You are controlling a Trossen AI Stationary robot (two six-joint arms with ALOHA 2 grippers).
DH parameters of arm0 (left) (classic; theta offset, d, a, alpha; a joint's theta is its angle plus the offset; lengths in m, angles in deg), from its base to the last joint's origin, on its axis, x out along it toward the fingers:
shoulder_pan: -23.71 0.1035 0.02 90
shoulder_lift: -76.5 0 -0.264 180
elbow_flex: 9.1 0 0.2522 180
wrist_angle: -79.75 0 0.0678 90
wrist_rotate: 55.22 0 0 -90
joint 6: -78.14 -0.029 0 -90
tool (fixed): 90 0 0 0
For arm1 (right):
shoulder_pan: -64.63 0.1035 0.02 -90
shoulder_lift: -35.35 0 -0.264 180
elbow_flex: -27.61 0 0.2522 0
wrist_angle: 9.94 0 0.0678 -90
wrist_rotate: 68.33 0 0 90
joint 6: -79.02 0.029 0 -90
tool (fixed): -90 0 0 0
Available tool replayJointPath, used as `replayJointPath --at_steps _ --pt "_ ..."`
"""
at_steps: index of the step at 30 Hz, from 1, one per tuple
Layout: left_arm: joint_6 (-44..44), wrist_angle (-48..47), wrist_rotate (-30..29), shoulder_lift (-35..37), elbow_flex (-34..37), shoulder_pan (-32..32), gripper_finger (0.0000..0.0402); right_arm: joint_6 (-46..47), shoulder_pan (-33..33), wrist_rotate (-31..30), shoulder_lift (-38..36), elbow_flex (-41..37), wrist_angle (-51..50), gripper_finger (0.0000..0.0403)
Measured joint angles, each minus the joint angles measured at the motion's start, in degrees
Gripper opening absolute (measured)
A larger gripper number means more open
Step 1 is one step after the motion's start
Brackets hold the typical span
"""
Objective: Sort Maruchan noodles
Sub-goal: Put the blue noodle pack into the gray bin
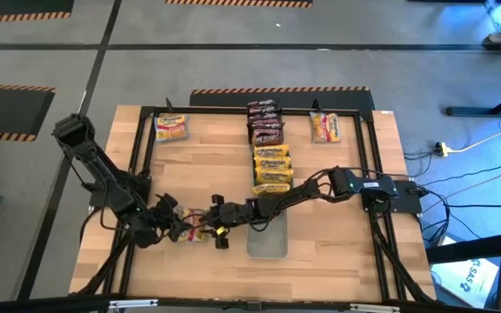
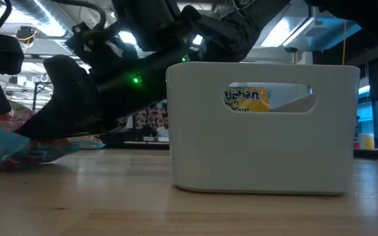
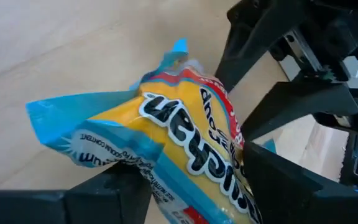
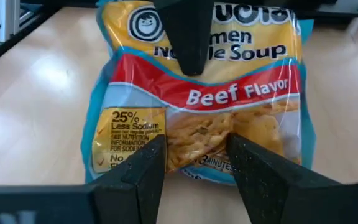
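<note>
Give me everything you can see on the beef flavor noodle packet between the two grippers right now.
The beef packet is a crinkly plastic pouch, yellow with blue edges and a red band reading "Beef Flavor", plus a "25% Less Sodium" panel. It is held a little forward of the table's middle, left of the tray. The right gripper pinches one end; the left gripper closes around the other, bunching the wrapper. It looks sealed and intact.

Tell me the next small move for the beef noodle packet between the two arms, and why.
Probably hold the right gripper still. Its fingers pinch one end of the packet and the left gripper is at the other end, so pulling away now could tug it between them.
</note>
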Motion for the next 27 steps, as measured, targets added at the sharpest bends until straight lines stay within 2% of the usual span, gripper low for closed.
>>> replayJointPath --at_steps 8,13,16,18,22,27 --pt "-3.26 -0.62 0.66 0.3 -0.02 0.48 0.0162 0.0 0.17 0.04 -0.01 0.0 0.31 0.0179" --pt "-9.28 -0.52 4.16 1.86 -0.16 0.48 0.0139 0.23 0.17 2.68 -2.83 -0.04 -3.21 0.0179" --pt "-17.19 -1.04 7.05 3.16 -1.54 0.15 0.0138 1.45 0.0 6.64 -7.05 -0.04 -7.93 0.0179" --pt "-25.48 -1.91 8.05 3.78 -3.32 0.11 0.0136 2.23 -0.04 8.73 -10.37 0.04 -12.75 0.0179" --pt "-41.68 -4.93 7.2 3.67 -8.49 0.41 0.0135 3.0 -0.02 10.1 -14.75 0.0 -20.68 0.0179" --pt "-54.41 -9.47 5.52 3.28 -13.01 2.5 0.0135 8.93 -0.39 8.26 -16.15 0.11 -18.02 0.019"
